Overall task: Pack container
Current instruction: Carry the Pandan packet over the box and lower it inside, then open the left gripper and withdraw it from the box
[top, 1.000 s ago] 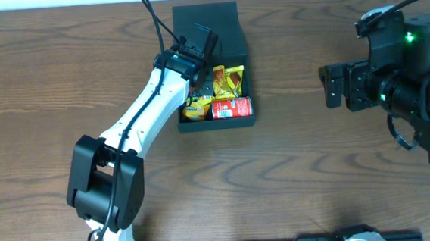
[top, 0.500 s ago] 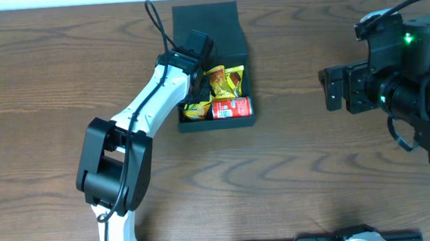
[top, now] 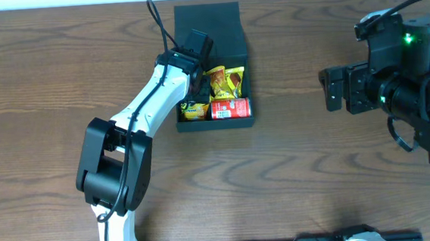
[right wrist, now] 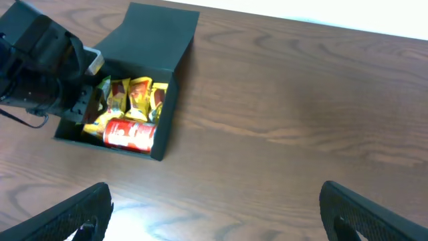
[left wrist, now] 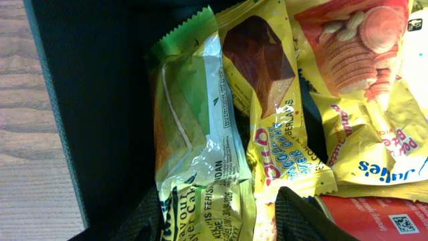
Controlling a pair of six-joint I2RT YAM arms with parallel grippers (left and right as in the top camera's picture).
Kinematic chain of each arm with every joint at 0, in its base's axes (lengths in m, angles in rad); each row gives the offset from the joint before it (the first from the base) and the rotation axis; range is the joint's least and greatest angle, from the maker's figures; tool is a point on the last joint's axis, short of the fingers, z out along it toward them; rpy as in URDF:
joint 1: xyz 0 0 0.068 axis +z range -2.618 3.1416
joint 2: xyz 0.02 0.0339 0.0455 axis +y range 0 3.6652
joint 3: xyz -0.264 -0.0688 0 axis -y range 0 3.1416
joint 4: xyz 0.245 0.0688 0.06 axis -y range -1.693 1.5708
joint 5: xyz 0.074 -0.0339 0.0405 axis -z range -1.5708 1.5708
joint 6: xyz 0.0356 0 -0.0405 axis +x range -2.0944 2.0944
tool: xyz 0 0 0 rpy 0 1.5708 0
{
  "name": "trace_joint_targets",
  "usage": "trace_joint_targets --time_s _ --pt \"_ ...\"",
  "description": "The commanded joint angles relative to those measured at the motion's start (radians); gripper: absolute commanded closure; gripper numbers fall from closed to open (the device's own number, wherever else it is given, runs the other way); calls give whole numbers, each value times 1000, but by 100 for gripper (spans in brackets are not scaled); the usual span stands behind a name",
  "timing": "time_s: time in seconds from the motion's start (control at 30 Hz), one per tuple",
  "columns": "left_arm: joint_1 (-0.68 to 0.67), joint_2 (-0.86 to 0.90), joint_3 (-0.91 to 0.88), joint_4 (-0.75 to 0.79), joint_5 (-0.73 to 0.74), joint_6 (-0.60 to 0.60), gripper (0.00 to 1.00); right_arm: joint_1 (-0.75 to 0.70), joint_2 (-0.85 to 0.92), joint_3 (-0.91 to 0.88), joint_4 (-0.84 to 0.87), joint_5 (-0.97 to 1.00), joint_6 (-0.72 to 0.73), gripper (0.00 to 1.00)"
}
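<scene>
Overhead first: finds the container (top: pixel 217 124) on the desk (top: pixel 340 172), midway across and toward the far edge, lid flap (top: pixel 206 18) lying open on its far side. Shows the left arm (top: pixel 149 102) reaching from the near left into the container's left half, beside yellow snack packets (top: pixel 226 82), with a red can (top: pixel 232 109) along the near wall. Places the right fingers (top: pixel 328 88) well apart from the container, out to the right above bare desk.

Left wrist next: catches the left fingers (left wrist: pixel 224 221) partly spread inside the container, standing either side of one end of a green-and-yellow packet (left wrist: pixel 194 134) and its chocolate-printed neighbour (left wrist: pixel 264 100). Cannot make out a grip on either.

Right wrist last: shows the right fingers spread wide with nothing between them, and the container at the far left.
</scene>
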Motion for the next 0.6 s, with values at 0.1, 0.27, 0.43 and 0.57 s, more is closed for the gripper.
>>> trace_joint_targets --time_s 0.1,0.27,0.43,0.57 --pt "-11 -13 154 -85 -10 14 47 -3 -3 -1 0 9 -15 1" --pt "-51 -13 256 -138 8 5 81 -3 -2 -1 0 9 -15 1" --pt "-77 -4 203 -130 -13 -100 94 -3 -3 -1 -1 9 -15 1" --pt "-62 -2 125 -118 -33 -141 94 -3 -2 -1 -1 9 -15 1"
